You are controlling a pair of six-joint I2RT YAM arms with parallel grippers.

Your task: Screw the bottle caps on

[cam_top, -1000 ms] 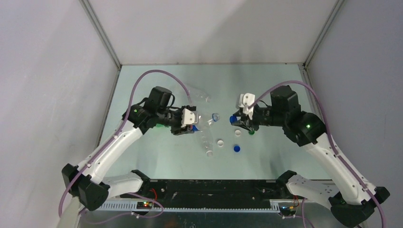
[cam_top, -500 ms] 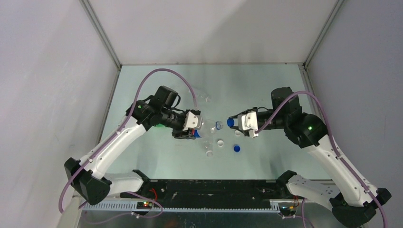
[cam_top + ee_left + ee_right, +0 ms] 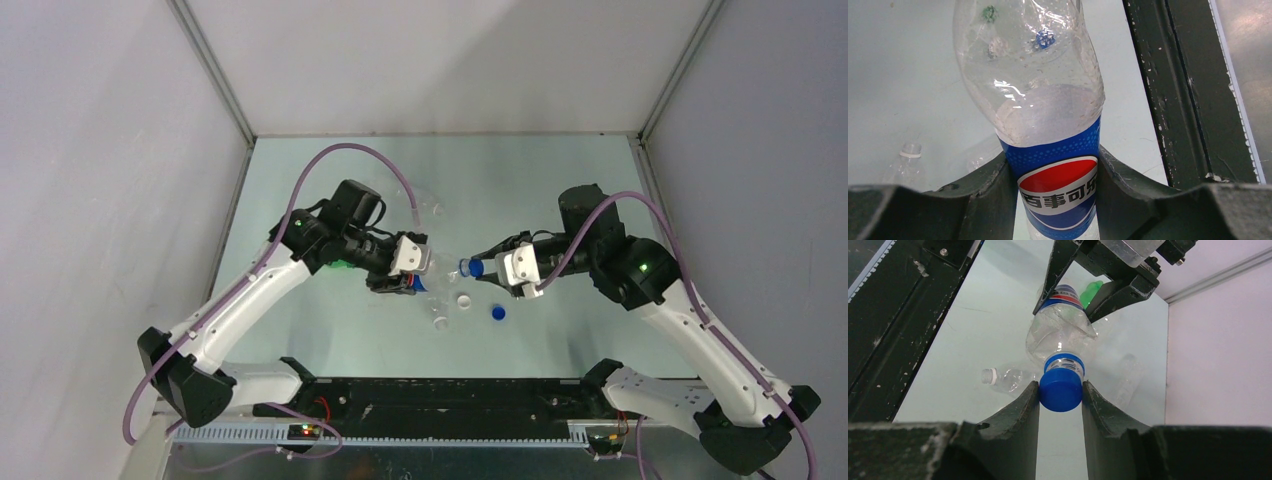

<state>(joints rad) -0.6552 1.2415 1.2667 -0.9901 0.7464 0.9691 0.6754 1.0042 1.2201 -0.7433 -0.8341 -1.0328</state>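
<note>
My left gripper (image 3: 406,270) is shut on the Pepsi-labelled bottle (image 3: 432,268) and holds it level above the table, mouth pointing right. In the left wrist view the jaws (image 3: 1055,190) clamp the blue-red-white label of the bottle (image 3: 1043,100). My right gripper (image 3: 486,267) is shut on a blue cap (image 3: 476,267) that sits against the bottle's mouth. In the right wrist view the cap (image 3: 1060,390) is pinched between the fingers (image 3: 1060,396), on the neck of the bottle (image 3: 1058,330).
A white cap (image 3: 463,300) and a blue cap (image 3: 498,313) lie on the table below the held bottle. A clear bottle (image 3: 438,312) lies near them and another (image 3: 425,200) at the back. A green bottle (image 3: 1091,290) lies behind the left gripper.
Both grippers have moved toward each other. The gap between the blue cap and the bottle's mouth has closed, and the cap now sits on the neck. The right wrist has rolled.
</note>
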